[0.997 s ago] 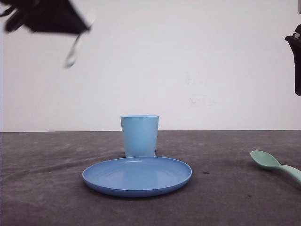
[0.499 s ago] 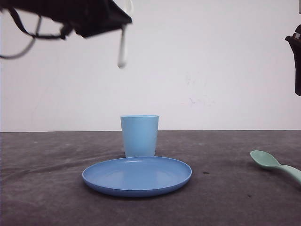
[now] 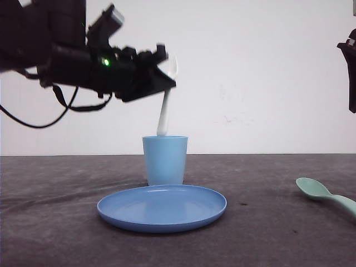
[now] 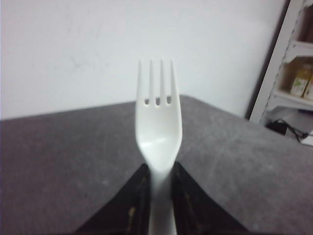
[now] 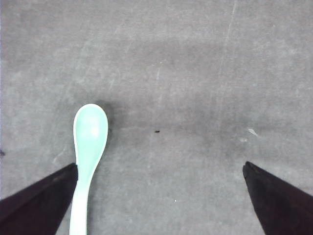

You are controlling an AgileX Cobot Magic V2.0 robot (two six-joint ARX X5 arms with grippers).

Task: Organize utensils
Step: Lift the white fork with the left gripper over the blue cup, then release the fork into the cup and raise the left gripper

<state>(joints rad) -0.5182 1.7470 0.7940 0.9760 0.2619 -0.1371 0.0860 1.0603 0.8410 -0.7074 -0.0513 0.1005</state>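
My left gripper (image 3: 164, 80) is shut on the white fork (image 3: 164, 114) and holds it in the air with the tines up. The fork's handle end hangs right at the rim of the light blue cup (image 3: 165, 161); whether it is inside I cannot tell. In the left wrist view the fork (image 4: 159, 122) stands straight up out of the shut left gripper (image 4: 159, 172). The mint-green spoon (image 3: 321, 193) lies on the table at the far right. From the right wrist, the spoon (image 5: 89, 139) lies beside one finger of my open right gripper (image 5: 160, 169), which hangs above it.
A blue round plate (image 3: 161, 208) lies just in front of the cup, on the dark grey table (image 3: 55, 222). Part of my right arm (image 3: 350, 72) hangs at the right edge. A white shelf unit (image 4: 293, 73) stands beyond the table.
My left arm has swung right and down with the fork, bringing its handle end from high at the left to just over the cup. The right arm and spoon have not moved.
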